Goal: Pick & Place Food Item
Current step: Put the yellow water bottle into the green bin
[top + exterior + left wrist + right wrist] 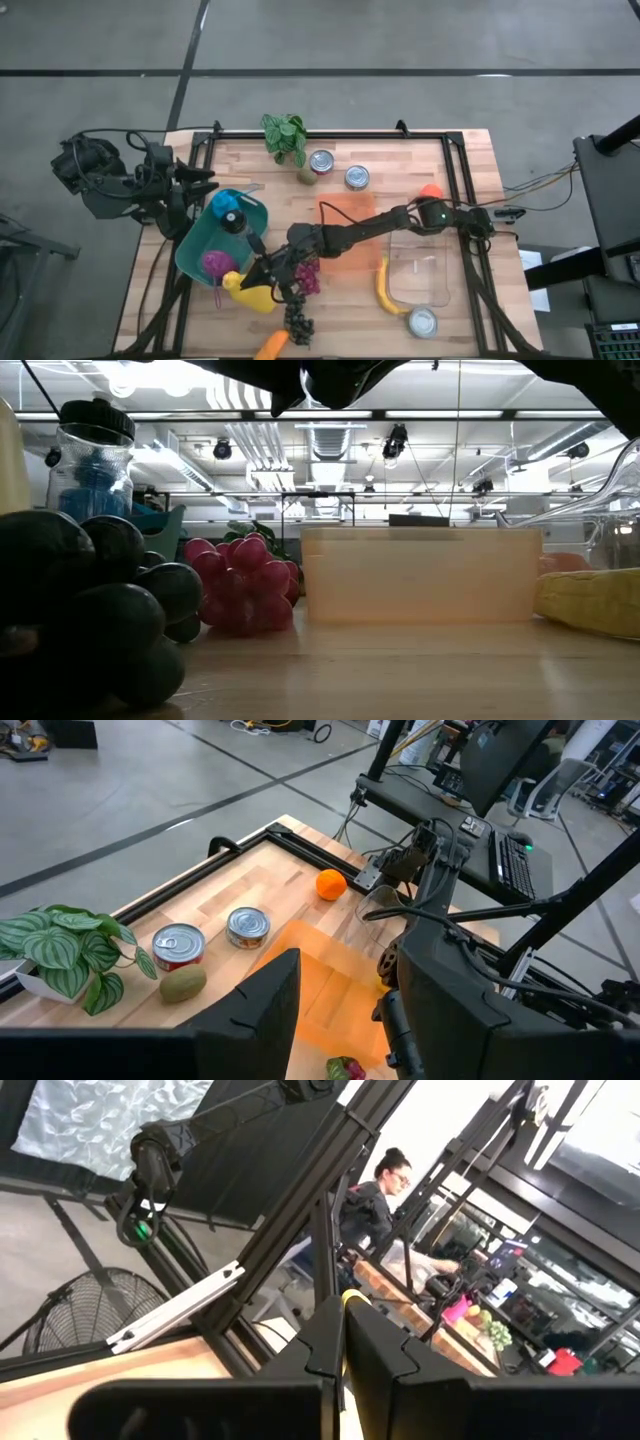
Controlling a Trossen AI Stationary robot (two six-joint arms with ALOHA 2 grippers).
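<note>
Right tool (258, 272) reached across bench (400, 155), pressed together over yellow food item (248, 292) beside teal bin (200, 250), near red grapes (306, 276). Left tool (200, 185) hung at bench edge, fingers (262, 1010) spread.

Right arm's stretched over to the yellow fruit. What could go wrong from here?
1. The right gripper is shut at the yellow fruit, but no grip shows, so the fruit may slip.
2. The red grapes lie well below its wrist, and a low swing could scatter them.
3. The teal bin rim is close and might get clipped.
</note>
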